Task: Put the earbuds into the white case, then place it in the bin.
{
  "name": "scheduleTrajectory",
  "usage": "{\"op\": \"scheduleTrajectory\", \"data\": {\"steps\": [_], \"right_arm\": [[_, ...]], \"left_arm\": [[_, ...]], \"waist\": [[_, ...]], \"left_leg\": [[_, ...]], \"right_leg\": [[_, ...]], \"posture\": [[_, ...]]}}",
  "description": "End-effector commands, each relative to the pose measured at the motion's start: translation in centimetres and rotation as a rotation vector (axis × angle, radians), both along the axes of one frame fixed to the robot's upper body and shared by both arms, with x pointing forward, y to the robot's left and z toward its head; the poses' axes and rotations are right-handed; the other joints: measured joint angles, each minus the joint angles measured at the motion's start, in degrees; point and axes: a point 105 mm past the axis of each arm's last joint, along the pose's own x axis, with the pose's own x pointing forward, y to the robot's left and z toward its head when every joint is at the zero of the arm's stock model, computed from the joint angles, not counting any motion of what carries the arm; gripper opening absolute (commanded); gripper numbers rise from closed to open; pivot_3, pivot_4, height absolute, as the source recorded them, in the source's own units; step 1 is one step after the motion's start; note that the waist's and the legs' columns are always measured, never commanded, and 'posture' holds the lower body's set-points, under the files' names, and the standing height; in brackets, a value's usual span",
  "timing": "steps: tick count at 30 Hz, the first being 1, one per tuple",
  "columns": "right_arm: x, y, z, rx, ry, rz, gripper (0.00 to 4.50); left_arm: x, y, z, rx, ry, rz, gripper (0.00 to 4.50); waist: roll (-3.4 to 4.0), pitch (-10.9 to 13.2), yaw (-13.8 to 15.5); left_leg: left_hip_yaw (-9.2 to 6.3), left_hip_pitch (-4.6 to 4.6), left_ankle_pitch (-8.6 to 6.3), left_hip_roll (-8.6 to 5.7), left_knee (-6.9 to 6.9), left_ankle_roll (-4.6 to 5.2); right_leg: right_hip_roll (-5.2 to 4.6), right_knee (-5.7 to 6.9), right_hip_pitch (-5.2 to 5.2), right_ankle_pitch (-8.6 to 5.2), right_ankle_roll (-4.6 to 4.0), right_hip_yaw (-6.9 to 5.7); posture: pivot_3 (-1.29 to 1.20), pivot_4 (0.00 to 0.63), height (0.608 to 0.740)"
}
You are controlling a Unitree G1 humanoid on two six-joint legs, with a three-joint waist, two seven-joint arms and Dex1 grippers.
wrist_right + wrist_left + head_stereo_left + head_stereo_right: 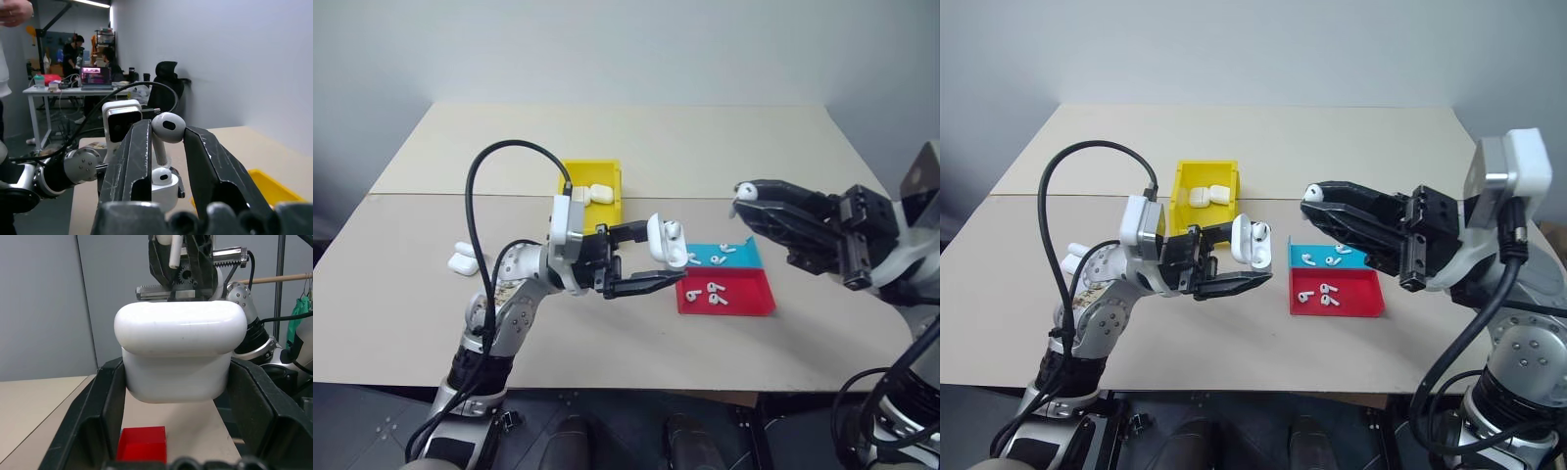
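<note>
gripping the white case [666, 242] between its two black fingers, the left tool [651, 259] holds it up above the bench [705, 147], lid flipped open and one earbud already seated inside. the right tool [1312, 199] is pinched shut on a single earbud [165, 131], stem pointing down between the fingers, held in the air just to the right of the open case and not touching it. in the right wrist view that earbud appears just above the one already seated in the case.

below and between the two tools, toward the middle of the bench, sit a shallow blue tray [744, 257] and a red tray [749, 299], touching along one side, each with loose earbuds [713, 292] in it. the yellow bin [607, 176] stands behind the left tool, nearer the far edge, with white cases inside. two more white cases [462, 257] lie on the bench toward its left edge.
</note>
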Motion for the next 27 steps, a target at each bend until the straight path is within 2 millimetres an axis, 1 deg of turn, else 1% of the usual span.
{"op": "scheduleTrajectory", "data": {"steps": [1,8,13,20,27], "right_arm": [[-0.9,1.2,0.0,0.022,-0.036,0.091,1.22],[-0.2,2.9,-1.2,-0.008,-0.019,0.142,1.22],[0.3,3.4,-2.2,-0.046,-0.004,0.129,1.22],[0.7,3.7,-3.7,-0.093,0.026,0.112,1.22],[0.8,3.4,-4.1,-0.115,0.032,0.101,1.22]], "left_arm": [[-0.3,-0.2,0.4,-0.01,-0.035,-0.013,2.79],[-0.2,-0.3,0.3,-0.007,-0.038,-0.017,2.79],[-0.4,-0.3,0.3,-0.007,-0.044,-0.017,2.79],[-0.4,-0.1,0.2,0.0,-0.049,-0.012,2.79],[-0.4,-0.2,0.1,-0.001,-0.049,-0.011,2.79]], "waist": [[0.0,0.0,-0.07],[0.0,0.0,0.02],[0.0,0.0,0.03],[0.0,0.0,0.08],[0.0,0.0,0.11]], "left_leg": [[0.0,0.0,0.0,0.0,0.0,0.0],[-0.01,-0.01,0.0,0.0,0.0,0.0],[-0.01,-0.03,0.0,0.0,0.0,0.0],[-0.01,-0.04,0.0,0.0,0.0,0.0],[-0.01,-0.05,0.0,0.0,0.0,0.0]], "right_leg": [[0.0,0.0,0.0,0.0,0.0,0.0],[0.0,-0.04,0.0,0.0,0.01,-0.01],[0.0,-0.07,-0.01,0.01,0.01,-0.01],[0.0,-0.11,0.0,0.03,0.04,-0.01],[0.0,-0.12,0.01,0.03,0.05,-0.01]], "posture": [[0.0,0.15,0.74],[0.0,0.15,0.74],[0.0,0.15,0.74],[0.0,0.15,0.74],[0.0,0.15,0.74]]}}
